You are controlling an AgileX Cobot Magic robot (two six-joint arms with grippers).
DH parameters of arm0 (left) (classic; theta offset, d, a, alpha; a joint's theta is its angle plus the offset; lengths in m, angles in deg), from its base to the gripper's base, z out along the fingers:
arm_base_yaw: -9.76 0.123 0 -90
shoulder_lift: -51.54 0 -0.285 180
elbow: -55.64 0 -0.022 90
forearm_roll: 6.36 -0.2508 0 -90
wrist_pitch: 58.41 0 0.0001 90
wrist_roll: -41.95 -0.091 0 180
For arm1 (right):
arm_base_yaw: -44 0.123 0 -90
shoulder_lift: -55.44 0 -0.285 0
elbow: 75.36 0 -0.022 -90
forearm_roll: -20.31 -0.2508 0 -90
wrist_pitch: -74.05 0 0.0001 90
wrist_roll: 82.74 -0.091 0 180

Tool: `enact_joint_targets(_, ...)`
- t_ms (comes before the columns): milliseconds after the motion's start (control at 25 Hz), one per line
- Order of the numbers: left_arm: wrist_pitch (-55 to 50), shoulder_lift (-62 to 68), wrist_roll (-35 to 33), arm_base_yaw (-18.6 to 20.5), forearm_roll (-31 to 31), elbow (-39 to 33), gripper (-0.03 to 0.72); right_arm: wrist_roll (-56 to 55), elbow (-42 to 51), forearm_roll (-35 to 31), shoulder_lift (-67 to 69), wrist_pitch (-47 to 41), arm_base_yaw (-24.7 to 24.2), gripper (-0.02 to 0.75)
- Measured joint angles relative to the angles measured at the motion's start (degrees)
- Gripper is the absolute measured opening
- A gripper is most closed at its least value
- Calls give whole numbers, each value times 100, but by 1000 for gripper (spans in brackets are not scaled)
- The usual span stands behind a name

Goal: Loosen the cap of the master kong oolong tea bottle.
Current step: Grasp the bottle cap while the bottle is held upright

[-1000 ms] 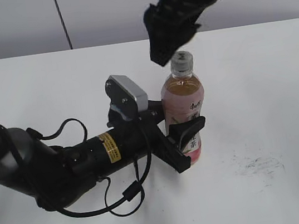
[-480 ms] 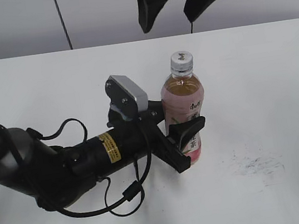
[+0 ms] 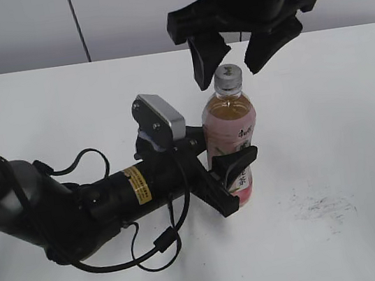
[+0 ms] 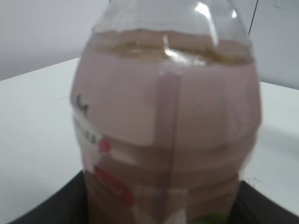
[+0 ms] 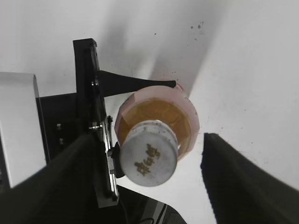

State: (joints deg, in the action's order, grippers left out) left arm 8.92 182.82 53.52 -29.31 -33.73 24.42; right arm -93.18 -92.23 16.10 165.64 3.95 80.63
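Observation:
The oolong tea bottle (image 3: pixel 229 127) stands upright on the white table, amber tea inside, pink-and-white label. Its white cap (image 3: pixel 228 75) is on the neck. My left gripper (image 3: pixel 230 176) is shut on the bottle's lower body; the bottle (image 4: pixel 163 130) fills the left wrist view between the black jaws. My right gripper (image 3: pixel 230 60) is open, fingers hanging either side of the cap without touching. From above, the right wrist view shows the cap (image 5: pixel 149 159) with faint gold print, the bottle shoulder (image 5: pixel 159 109) and my open right gripper (image 5: pixel 149 179) around them.
The white table (image 3: pixel 340 124) has a grey scuff mark (image 3: pixel 321 205) at the front right. The left arm (image 3: pixel 77 206) with its cable lies across the table's left. A grey wall stands behind the table.
My right gripper has turned and come down from above; its fingers now flank the cap. The left gripper and bottle have not moved.

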Motion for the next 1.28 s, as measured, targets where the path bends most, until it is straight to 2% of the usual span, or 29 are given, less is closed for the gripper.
enact_joint_targets(200, 0, 0, 0, 0, 0, 0, 382, -4, 0, 0, 0, 0, 0, 335)
enact_joint_targets(280, 0, 0, 0, 0, 0, 0, 382, -6, 0, 5, 0, 0, 0, 281)
enact_joint_targets(440, 5, 0, 0, 0, 0, 0, 382, 209, 0, 5, 0, 0, 0, 274)
enact_joint_targets(600, 5, 0, 0, 0, 0, 0, 382, 1044, 0, 5, 0, 0, 0, 273)
enact_joint_targets(1040, 5, 0, 0, 0, 0, 0, 382, 5844, 0, 0, 0, 0, 0, 272)
enact_joint_targets(1280, 0, 0, 0, 0, 0, 0, 382, 7594, 0, 0, 0, 0, 0, 272)
